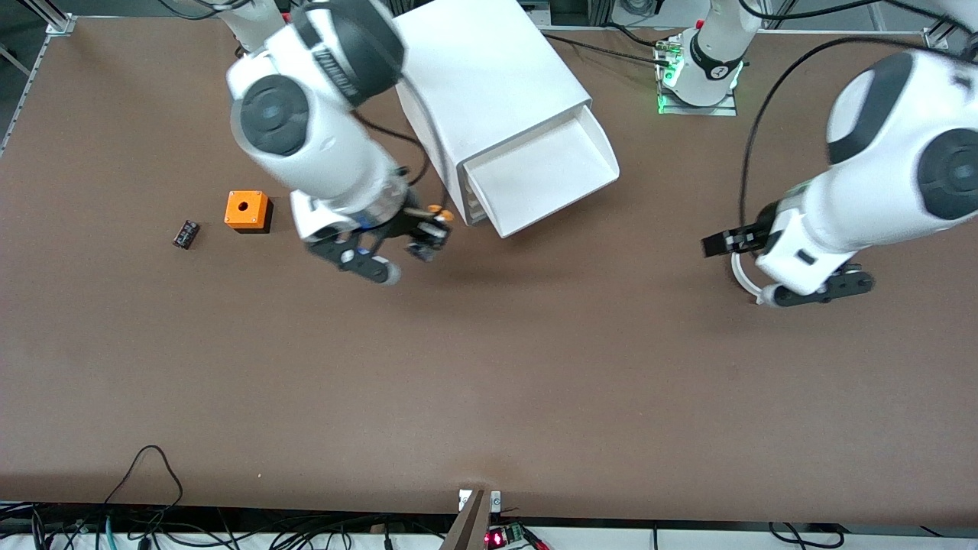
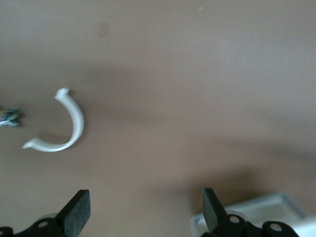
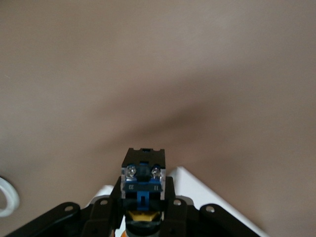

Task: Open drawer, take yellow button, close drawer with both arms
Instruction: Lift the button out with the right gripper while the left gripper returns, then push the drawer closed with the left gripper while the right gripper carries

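The white cabinet (image 1: 489,84) stands at the robots' side of the table with its drawer (image 1: 550,179) pulled open; the drawer's inside looks bare. My right gripper (image 1: 428,229) hangs over the table beside the drawer's front. It is shut on the button (image 1: 437,214), whose orange-yellow cap shows. In the right wrist view the button's (image 3: 142,180) dark blue body sits between the right gripper's (image 3: 142,197) fingers. My left gripper (image 1: 720,244) is open and empty, high over the table toward the left arm's end. In the left wrist view the left gripper (image 2: 144,197) has bare table between its fingers.
An orange box with a hole (image 1: 247,209) and a small flat black part (image 1: 186,234) lie toward the right arm's end. A white curved piece (image 1: 745,281) lies by the left gripper and also shows in the left wrist view (image 2: 64,123). Cables run along the table's front edge.
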Robot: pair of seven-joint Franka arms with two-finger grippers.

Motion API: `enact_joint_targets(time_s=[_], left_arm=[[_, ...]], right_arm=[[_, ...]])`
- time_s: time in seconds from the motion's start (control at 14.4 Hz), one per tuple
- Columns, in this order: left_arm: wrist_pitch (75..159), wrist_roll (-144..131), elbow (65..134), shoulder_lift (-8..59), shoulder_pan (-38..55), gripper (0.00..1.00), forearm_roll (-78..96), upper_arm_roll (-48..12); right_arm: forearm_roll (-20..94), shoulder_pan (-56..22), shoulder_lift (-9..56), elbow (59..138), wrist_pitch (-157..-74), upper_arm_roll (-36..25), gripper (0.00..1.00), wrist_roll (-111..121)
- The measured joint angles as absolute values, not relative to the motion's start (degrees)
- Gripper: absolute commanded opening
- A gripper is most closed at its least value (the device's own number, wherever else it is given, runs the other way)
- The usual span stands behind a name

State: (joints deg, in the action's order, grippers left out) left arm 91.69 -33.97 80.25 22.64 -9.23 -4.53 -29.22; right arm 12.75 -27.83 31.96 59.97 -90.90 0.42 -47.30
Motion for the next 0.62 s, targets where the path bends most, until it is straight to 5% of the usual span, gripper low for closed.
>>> enact_joint_targets(time_s=[0.28, 0.62], left_arm=[[104.4, -49.0, 88.5, 23.3, -4.0, 1.00, -5.1, -30.3], [112.6, -59.1, 95.0, 23.4, 1.7, 1.00, -7.5, -30.4]], right_arm=[[11.5, -23.6, 30.5, 62.0, -85.2, -5.4, 0.00, -25.2], [9.3, -23.4, 28.3, 70.1, -87.9, -15.7, 0.00, -5.8]])
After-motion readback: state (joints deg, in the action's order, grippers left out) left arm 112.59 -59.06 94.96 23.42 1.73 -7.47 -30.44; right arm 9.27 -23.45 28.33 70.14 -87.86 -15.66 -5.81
